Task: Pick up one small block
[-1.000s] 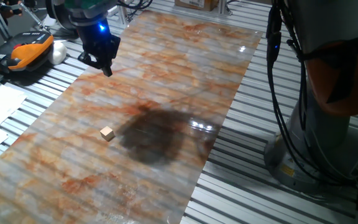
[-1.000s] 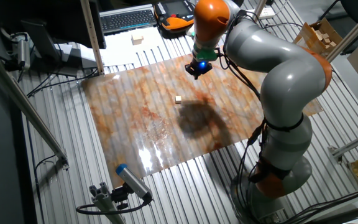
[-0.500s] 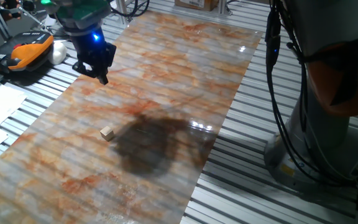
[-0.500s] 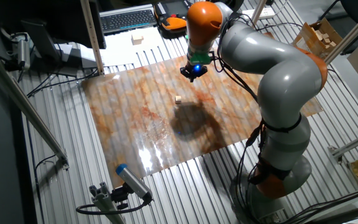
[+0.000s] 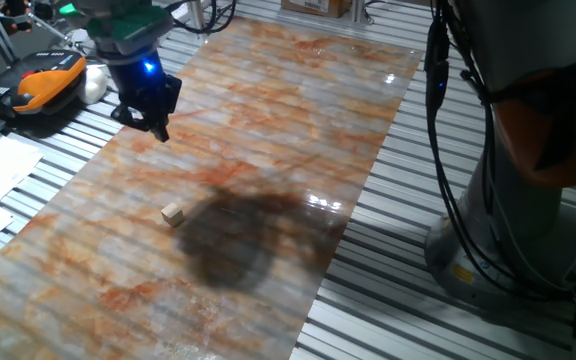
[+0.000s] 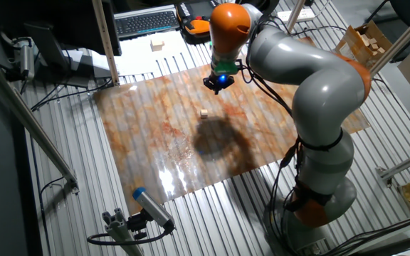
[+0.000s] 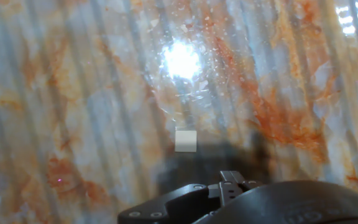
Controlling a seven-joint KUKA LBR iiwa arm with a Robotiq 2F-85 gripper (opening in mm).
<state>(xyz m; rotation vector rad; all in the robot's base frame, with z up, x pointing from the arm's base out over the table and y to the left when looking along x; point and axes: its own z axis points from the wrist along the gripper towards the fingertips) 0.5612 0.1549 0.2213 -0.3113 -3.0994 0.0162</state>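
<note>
The gripper (image 5: 156, 128) is held above the marbled sheet (image 5: 298, 120), nothing seen between its fingers; it is shut. The small block (image 5: 173, 213) is seen lying on the sheet, well apart at about 6 o'clock from the gripper, beside a dark shadow (image 5: 233, 235).

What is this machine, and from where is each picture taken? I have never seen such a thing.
It is a robot arm at a table. Two pictures come from cameras fixed at different sides; the third looks down from the arm's hand. At the arm's end is its tool, two fingers for grasping. It hangs above the marbled sheet and holds nothing. On the sheet lies one small block of wood, also seen in the hand view, apart from the tool. The fingers are shut.
</note>
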